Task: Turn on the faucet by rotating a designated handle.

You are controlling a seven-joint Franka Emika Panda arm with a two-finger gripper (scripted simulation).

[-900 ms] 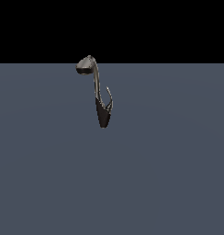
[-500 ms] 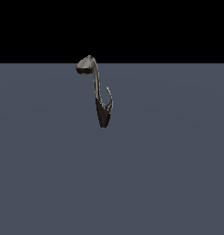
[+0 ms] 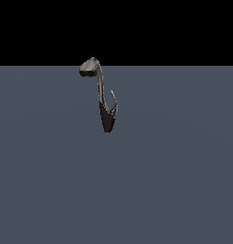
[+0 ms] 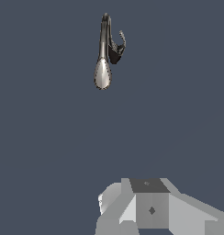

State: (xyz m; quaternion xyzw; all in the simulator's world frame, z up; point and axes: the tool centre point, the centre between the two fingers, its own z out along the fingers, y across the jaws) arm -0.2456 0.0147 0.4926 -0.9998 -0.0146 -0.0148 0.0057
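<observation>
Faucet (image 3: 98,88) alone on the grey floor (image 3: 175,181).
Its pale handle (image 3: 113,102) branches toward the exterior view's right; the gripper (image 4: 150,206) sits well apart, jaw state impossible to tell.

The faucet (image 3: 100,90) stands alone on the flat grey floor (image 3: 175,181), with bare floor all round it. In the wrist view the claw (image 4: 146,206) shows only as a grey body, its fingers not seen; the faucet is well apart from it, with nothing between them. The handle (image 3: 113,102) branches close beside the neck, leaving only a narrow gap there; its outer side is open.
</observation>
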